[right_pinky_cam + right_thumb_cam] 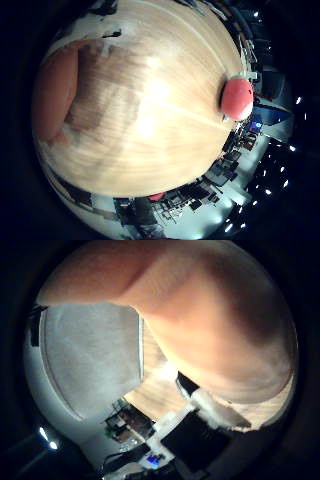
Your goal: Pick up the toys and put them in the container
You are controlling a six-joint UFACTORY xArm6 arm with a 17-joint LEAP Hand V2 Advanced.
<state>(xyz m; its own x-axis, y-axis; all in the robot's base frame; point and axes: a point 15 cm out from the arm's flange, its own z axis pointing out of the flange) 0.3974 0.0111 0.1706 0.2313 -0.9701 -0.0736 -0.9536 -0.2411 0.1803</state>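
In the right little finger side palm view a red rounded toy (pixel 236 98) lies on the light wooden table (pixel 160 60), near its edge. An orange-brown rounded thing (pixel 55 85) shows at the side of that view, over the table, and casts a shadow on the wood. In the right thumb side palm view a large orange-tan rounded thing (pixel 210 310) fills much of the picture, so it is close to the palm. A white and black part of my hand (pixel 215 412) reaches in beside it. I cannot tell how the fingers stand. No container is plainly seen.
A grey flat surface (pixel 90 360) lies beside the wooden table strip (pixel 160 390) in the thumb side view. Beyond the table's edge there is dark room clutter and furniture (pixel 215 190).
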